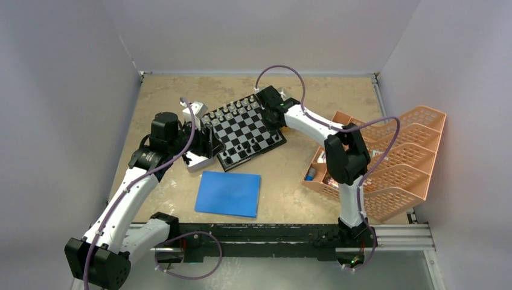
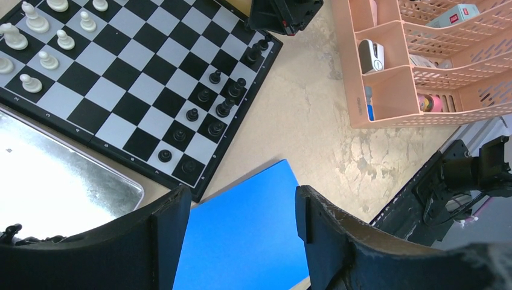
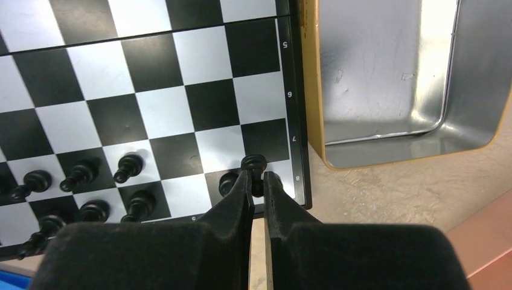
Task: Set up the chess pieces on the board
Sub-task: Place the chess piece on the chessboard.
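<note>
Right jaws pinched shut on a black piece (image 3: 253,163) at the board (image 3: 205,103) corner, lower centre of frame.
Left jaws wide apart, empty, over the blue sheet (image 2: 247,235).

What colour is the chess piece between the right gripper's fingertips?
Black. The piece shows best in the right wrist view, pinched by the right gripper.

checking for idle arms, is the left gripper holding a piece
No, the left gripper stands open and empty, with only the blue sheet showing through the gap.
</note>
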Motion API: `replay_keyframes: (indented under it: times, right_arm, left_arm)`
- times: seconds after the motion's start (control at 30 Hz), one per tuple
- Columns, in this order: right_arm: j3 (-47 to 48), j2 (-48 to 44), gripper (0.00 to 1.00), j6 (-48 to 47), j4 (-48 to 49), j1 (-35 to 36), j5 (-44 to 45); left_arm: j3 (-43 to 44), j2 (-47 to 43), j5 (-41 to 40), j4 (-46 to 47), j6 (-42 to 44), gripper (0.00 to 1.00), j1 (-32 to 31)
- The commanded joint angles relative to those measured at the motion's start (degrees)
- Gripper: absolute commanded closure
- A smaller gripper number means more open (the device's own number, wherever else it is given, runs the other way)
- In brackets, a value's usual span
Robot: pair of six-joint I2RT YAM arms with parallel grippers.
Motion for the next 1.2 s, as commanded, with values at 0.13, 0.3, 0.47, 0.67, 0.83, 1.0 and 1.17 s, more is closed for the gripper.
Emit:
replay_keyframes:
  times: [0.13, 0.3, 0.47, 0.67, 0.83, 1.0, 1.17]
  right_arm:
    - [5.75, 2.36, 0.96, -3.18, -3.76, -1.0, 0.67]
    - [7.51, 4.18, 0.94, -3.84, -5.1, -1.38, 0.3]
    - [7.63, 5.01, 0.94, -4.14, -5.66, -1.4, -0.52]
    - [7.8, 6.01, 0.91, -4.58, -7.06, -1.42, -0.69]
    - [7.65, 6.08, 0.89, -4.59, -6.56, -1.49, -0.65]
    - [7.76, 6.23, 0.83, -4.69, -6.51, -1.45, -0.9]
    - [8.02, 6.19, 0.78, -4.68, -6.46, -1.45, -0.9]
  left_arm:
    - [-0.13, -0.41, 0.68, 1.1, 1.15, 0.36, -0.16]
    - [-0.1, -0.17, 0.77, 1.12, 1.3, 0.36, -0.16]
    - [-0.15, -0.29, 0.64, 1.13, 1.41, 0.36, -0.16]
    - [-0.02, 0.0, 0.3, 1.11, 1.5, 0.36, -0.16]
    - [-0.1, -0.17, 0.04, 1.14, 1.41, 0.36, -0.16]
    - [-0.09, -0.08, -0.06, 1.08, 1.35, 0.36, -0.16]
    - [-0.1, -0.07, -0.06, 1.13, 1.31, 0.36, -0.16]
